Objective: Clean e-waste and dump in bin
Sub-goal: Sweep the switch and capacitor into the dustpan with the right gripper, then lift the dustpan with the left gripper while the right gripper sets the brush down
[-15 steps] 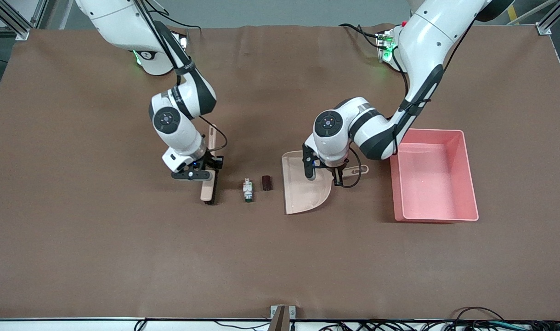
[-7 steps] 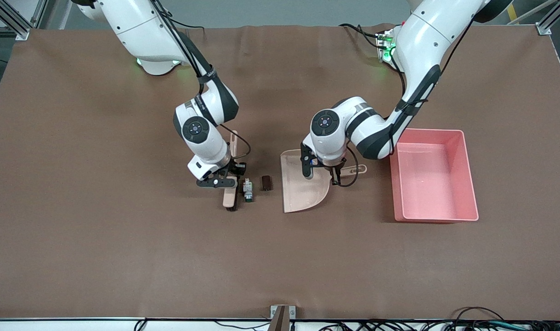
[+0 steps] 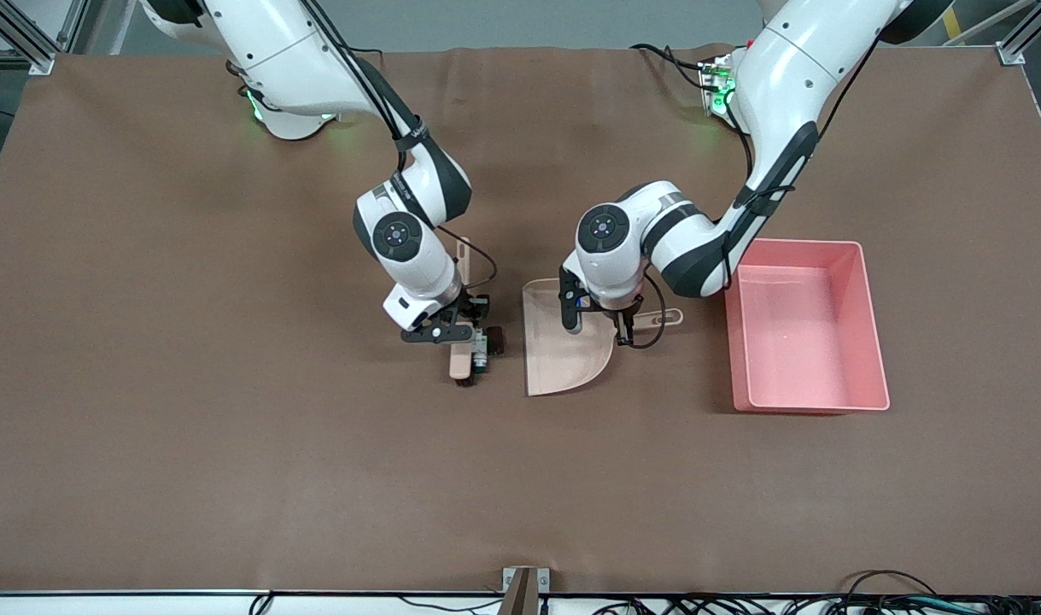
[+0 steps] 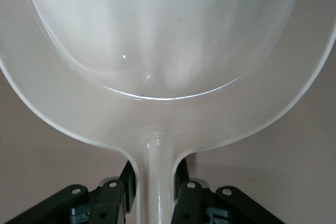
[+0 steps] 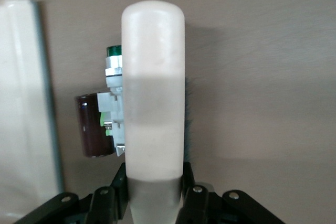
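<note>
The e-waste lies on the brown cloth between brush and dustpan: the white piece with green bits (image 3: 481,351) touches the dark stubby cylinder (image 3: 495,340). My right gripper (image 3: 459,330) is shut on a beige brush (image 3: 460,363), whose head presses against the white piece. In the right wrist view the brush (image 5: 153,93) covers part of the white piece (image 5: 112,100), with the cylinder (image 5: 95,125) beside it. My left gripper (image 3: 622,325) is shut on the handle of the beige dustpan (image 3: 563,354), whose open edge faces the e-waste. The pink bin (image 3: 866,325) stands toward the left arm's end.
The dustpan fills the left wrist view (image 4: 157,51) and holds nothing; its handle (image 4: 156,177) runs between the fingers. The dustpan's edge (image 5: 26,103) shows close to the cylinder in the right wrist view. The bin holds nothing. A metal bracket (image 3: 524,585) sits at the table's near edge.
My right arm swept the brush toward the dustpan, reaching the white piece and pushing it against the dark cylinder. The left gripper and dustpan shifted only slightly.
</note>
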`<state>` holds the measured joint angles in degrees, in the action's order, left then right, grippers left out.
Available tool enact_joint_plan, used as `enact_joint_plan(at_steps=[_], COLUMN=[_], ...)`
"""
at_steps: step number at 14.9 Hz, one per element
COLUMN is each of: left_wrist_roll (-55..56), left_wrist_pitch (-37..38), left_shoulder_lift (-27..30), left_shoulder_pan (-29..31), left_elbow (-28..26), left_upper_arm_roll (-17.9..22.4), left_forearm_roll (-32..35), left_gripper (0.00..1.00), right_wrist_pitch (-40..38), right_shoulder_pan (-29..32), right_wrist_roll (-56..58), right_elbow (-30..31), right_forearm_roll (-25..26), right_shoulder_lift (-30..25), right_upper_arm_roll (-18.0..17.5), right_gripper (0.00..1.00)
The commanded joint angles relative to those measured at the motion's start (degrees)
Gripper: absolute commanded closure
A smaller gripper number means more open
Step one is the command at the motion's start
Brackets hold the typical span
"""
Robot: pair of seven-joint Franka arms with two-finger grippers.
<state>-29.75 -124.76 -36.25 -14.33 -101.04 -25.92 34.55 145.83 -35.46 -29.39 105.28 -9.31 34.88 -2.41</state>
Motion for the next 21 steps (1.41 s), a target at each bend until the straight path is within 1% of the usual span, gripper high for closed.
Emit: enact_joint_plan(at_steps=[1, 4, 6, 9, 11, 15, 19, 21], left_wrist_roll=[-0.48, -0.48, -0.4, -0.4, -0.4, -0.31, -0.57, -0.66], left_wrist_pitch=[1.1, 2.76, 4.43, 4.7, 4.79, 4.7, 4.79, 4.79], left_shoulder_lift=[-1.19, -1.19, -1.81, -2.25, -2.33, -2.42, -2.25, -2.16], left_shoulder_pan=[-0.17, -0.43, -1.58, -1.58, -1.58, -1.67, -1.23, -0.88], left_elbow=[1.9, 2.86, 4.09, 4.45, 4.54, 4.54, 4.19, 3.84], left_upper_arm_roll=[-0.19, -0.28, -0.28, -0.28, -0.28, -0.28, -0.19, -0.19], left_forearm_roll=[1.4, 1.31, 1.31, 1.31, 1.31, 1.31, 1.4, 1.4], left_gripper=[0.88, 0.88, 0.88, 0.88, 0.88, 0.89, 0.88, 0.88], right_wrist_pitch=[-0.55, -0.46, -0.38, -0.29, -0.03, 0.15, 0.15, 0.15], right_shoulder_pan=[0.48, -0.22, 0.56, 0.66, 1.53, 3.29, 3.38, 3.99], right_wrist_roll=[0.12, 0.21, 0.56, 2.05, 3.02, 3.02, 4.07, 5.65], right_elbow=[-3.4, -4.73, -6.3, -8.15, -8.51, -8.95, -8.95, -8.95], right_forearm_roll=[-1.42, -1.42, -1.42, -1.42, -1.51, -2.03, -2.65, -2.65], right_shoulder_lift=[2.29, 3.7, 4.92, 5.89, 6.34, 6.42, 6.42, 6.42], right_upper_arm_roll=[-1.89, -2.15, -4.35, -5.05, -6.55, -10.76, -11.91, -13.22], right_gripper=[0.99, 0.99, 0.99, 0.99, 0.99, 1.0, 1.0, 1.0])
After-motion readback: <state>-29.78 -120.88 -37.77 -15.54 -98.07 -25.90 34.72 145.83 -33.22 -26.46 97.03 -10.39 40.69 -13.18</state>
